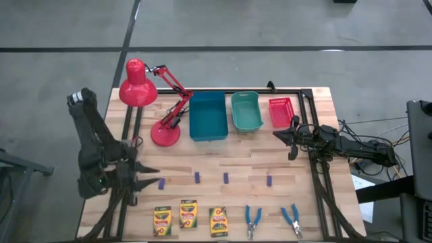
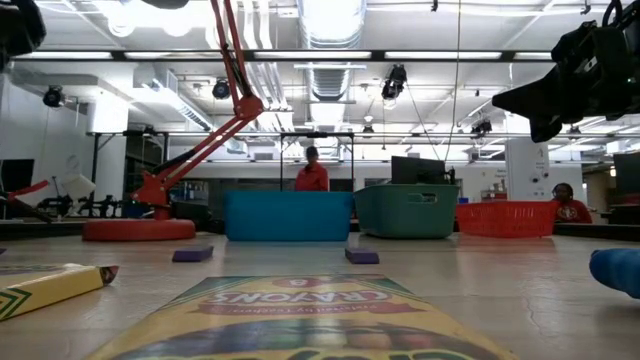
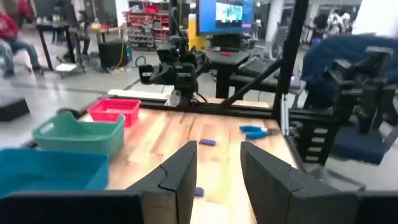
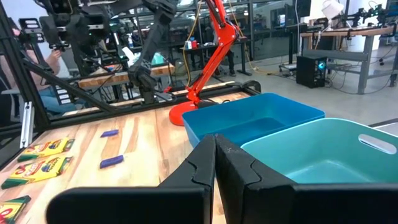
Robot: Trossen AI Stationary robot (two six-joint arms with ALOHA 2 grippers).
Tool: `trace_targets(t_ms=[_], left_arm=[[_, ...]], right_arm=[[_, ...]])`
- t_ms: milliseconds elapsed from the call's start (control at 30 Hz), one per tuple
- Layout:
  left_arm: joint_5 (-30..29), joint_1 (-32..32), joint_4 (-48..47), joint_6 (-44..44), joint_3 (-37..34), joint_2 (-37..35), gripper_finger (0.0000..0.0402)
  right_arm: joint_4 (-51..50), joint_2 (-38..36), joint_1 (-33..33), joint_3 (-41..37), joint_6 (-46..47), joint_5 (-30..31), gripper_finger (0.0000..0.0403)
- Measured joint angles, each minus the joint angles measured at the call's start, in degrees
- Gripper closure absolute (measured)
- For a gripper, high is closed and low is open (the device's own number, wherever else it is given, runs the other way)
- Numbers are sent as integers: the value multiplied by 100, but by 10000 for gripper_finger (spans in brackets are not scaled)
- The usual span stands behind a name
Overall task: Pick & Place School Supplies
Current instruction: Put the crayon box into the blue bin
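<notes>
- A robotics lab or workshop in a large industrial hall: exposed ceiling ducts [image 2: 330, 60], pipes and strip lights run overhead in the low view.
- Bare grey concrete floor [image 1: 270, 27] surrounds the wooden surface [image 1: 223, 165].
- Beyond the surface's far edge stand workbenches, a lit monitor [image 3: 225, 14], a desktop computer tower [image 4: 309, 68] and shelving.
- A person in a red top [image 2: 312, 176] stands behind the bins.
</notes>
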Motion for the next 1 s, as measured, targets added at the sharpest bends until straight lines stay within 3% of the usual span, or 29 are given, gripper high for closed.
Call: trace_targets(t_ms=[133,300,467,567,800,1000], left_arm=[[26,-10,-48,-690,126,493,273],[212,-69,-72,-912,388,959,273],[1175,-264,-311,-1044,566,1260,273],[1765,-416,-563,-1649,533,1423,273],[2276,-672,-662,-4144,427,2049,273],[2555,-684,-1274,-8053,456,2644,273]], right_arm=[[0,0,1,0,1,-2,394],[0,0,-1,0,1,0,394],[0,0,0,0,0,-2,394],[0,0,-1,0,1,-2,394],[0,0,-1,0,1,-2,394],[0,-2,-1,0,1,-2,394]])
